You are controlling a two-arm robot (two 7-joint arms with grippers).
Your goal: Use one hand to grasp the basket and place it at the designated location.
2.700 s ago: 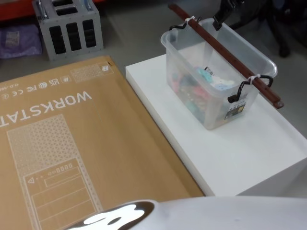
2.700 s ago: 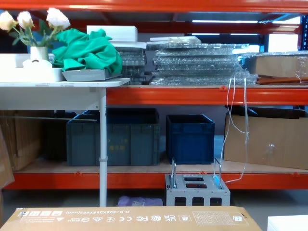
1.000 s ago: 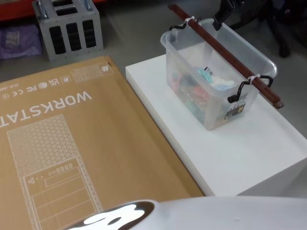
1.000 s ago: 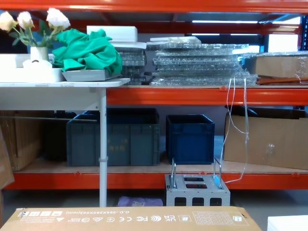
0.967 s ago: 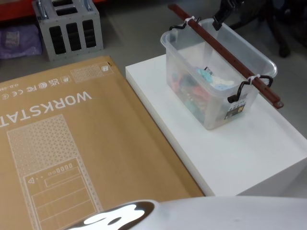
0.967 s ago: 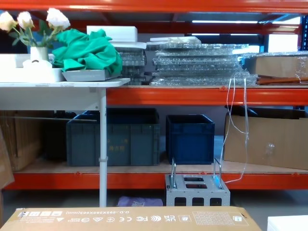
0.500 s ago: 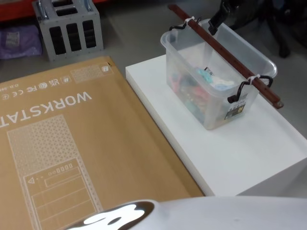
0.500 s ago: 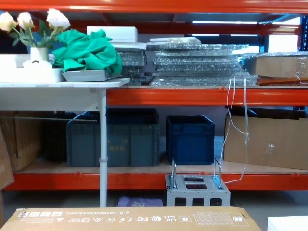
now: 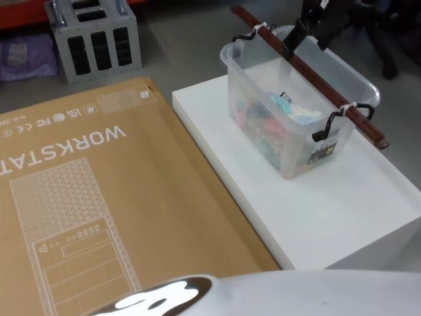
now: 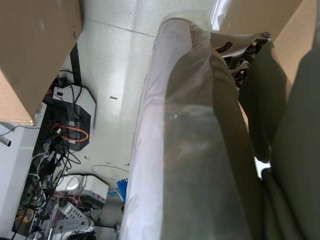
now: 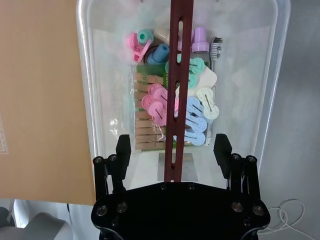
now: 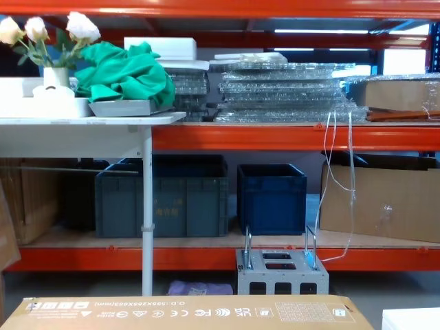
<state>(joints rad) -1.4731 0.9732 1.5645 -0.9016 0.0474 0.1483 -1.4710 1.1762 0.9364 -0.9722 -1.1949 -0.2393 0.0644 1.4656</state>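
1. Basket (image 9: 283,158) sits upright on the white block (image 9: 316,217), toward the block's far side.
2. Cardboard box (image 9: 99,197) lies flat just left of the block.
3. A dark red bar (image 9: 316,78) runs lengthwise across the basket top. It's tied with white zip ties to the black handles (image 9: 318,135) at both ends.
4. Inside is a heap of pegs (image 11: 159,107): pink, blue, green, plus a row of wooden ones.
5. Right gripper (image 9: 294,36) is at the basket's far end, over the bar.
6. In the wrist view it's released. The fingers (image 11: 123,150) are spread wide, one on each side of the bar, with a clear gap on both sides.
7. Can't tell whether the fingertips are level with the bar or above it.
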